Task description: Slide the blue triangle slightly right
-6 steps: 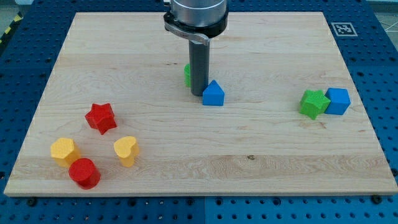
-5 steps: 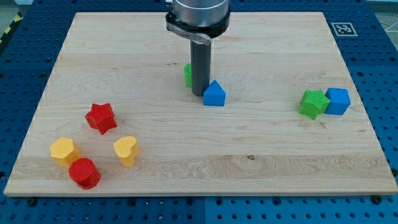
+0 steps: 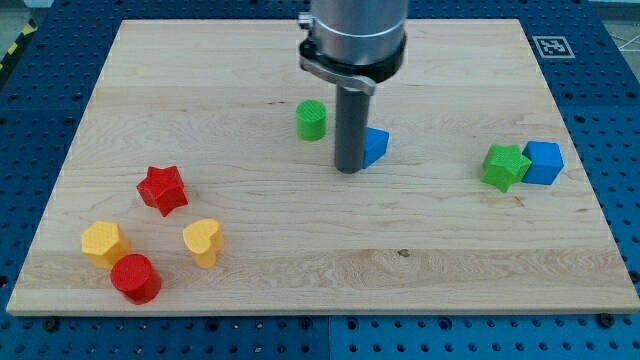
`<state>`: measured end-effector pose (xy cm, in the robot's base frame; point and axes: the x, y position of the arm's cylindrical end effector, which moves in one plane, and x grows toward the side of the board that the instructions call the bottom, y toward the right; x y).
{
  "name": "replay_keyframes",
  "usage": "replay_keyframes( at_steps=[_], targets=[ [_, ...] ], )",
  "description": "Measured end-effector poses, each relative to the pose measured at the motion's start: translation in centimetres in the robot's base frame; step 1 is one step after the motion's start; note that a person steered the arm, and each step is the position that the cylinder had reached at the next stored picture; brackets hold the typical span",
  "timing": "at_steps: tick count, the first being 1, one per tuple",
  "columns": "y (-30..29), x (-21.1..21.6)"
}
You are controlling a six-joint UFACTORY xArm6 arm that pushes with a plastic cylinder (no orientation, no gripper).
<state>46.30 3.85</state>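
The blue triangle (image 3: 376, 146) lies near the board's middle, partly hidden behind my rod. My tip (image 3: 348, 169) rests on the board at the triangle's left side, touching or nearly touching it. A green cylinder (image 3: 311, 120) stands to the upper left of my tip, clear of the rod.
A green star (image 3: 504, 166) and a blue cube (image 3: 544, 162) sit together at the view's right. At the lower left are a red star (image 3: 162, 189), a yellow hexagon-like block (image 3: 102, 243), a yellow heart (image 3: 202, 241) and a red cylinder (image 3: 135, 278).
My rod has moved right and slightly down. The blue triangle has slid to the right with it. The green cylinder, earlier half hidden behind the rod, now shows fully.
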Motion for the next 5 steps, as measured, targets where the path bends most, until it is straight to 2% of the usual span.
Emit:
replay_keyframes(
  at_steps=[2, 5],
  targets=[
    [3.6, 0.0],
    [-3.6, -0.3]
  ],
)
